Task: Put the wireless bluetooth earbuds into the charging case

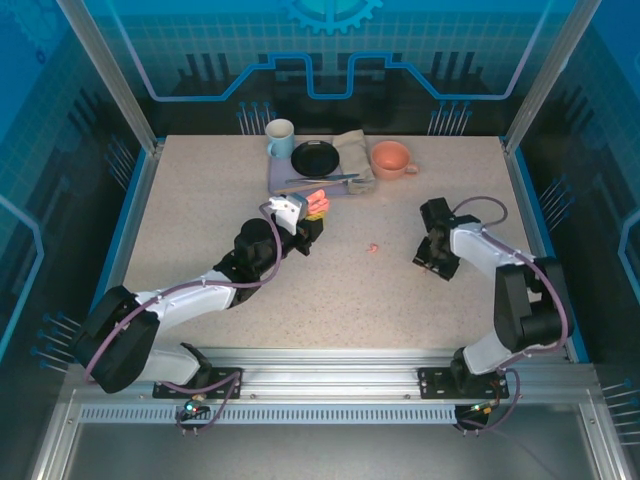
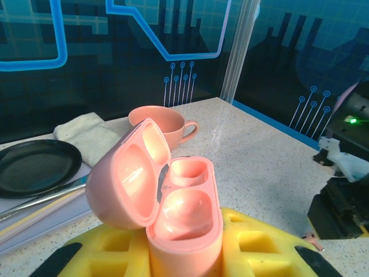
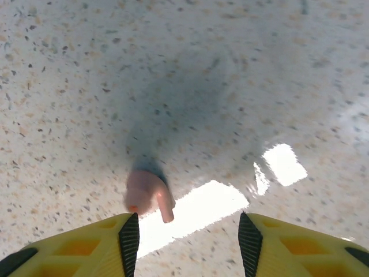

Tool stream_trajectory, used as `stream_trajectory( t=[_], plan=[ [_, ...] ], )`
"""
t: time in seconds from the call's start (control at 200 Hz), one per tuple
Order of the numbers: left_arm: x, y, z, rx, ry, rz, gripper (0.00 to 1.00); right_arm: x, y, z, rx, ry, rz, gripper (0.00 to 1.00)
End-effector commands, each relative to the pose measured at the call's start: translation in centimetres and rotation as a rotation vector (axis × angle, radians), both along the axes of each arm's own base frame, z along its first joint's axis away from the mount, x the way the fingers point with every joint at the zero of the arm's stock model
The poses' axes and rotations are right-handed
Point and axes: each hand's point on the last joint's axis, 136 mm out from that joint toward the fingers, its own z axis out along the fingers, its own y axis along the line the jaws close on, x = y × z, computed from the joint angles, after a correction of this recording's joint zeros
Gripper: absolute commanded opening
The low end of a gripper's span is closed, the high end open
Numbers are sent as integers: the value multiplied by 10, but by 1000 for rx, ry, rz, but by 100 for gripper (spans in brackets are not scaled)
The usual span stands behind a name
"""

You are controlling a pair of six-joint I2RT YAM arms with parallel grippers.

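Note:
My left gripper point(image 1: 303, 212) point(image 2: 184, 257) is shut on a salmon-pink charging case point(image 1: 316, 203) point(image 2: 184, 202) and holds it upright above the table, left of centre. The lid point(image 2: 124, 179) is swung open, and both wells look empty. One tiny pink earbud point(image 1: 372, 247) lies on the speckled table between the two arms. In the right wrist view, a pink earbud point(image 3: 147, 196) lies on the table just ahead of the left fingertip point(image 3: 130, 239). My right gripper point(image 1: 435, 257) point(image 3: 189, 234) hovers low over the table, open, with nothing between its fingers.
At the back of the table, a grey mat point(image 1: 285, 185) carries a light blue mug point(image 1: 280, 138), a black plate point(image 1: 315, 157) point(image 2: 34, 164), a folded cloth point(image 1: 352, 150) point(image 2: 86, 135) and a utensil point(image 1: 322, 180). A pink cup point(image 1: 392, 158) point(image 2: 164, 122) stands beside them.

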Motion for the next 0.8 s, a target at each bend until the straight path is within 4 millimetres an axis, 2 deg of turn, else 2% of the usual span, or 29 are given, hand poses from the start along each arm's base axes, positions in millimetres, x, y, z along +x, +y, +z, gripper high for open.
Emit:
stream_trajectory(
  t=[0.0,0.13,0.235,0.39,0.475,0.795],
  plan=[
    [1,3,17,-44,-31,6,0,-8,-17,11,-42,-14,-46,53],
    [0,3,18,-41,-35,6,0,-12,-30,13,-54,-2,-70,53],
    [0,4,17,-42,-34,7,0,4,-10,16,44,-71,12,53],
    [1,2,17,-46,-31,5,0,8,11,15,46,-52,145,60],
    [1,2,18,-44,-33,5,0,9,19,11,27,-34,208,60],
    [2,2,21,-36,-40,8,0,20,23,-12,-44,55,282,48]
  ],
)
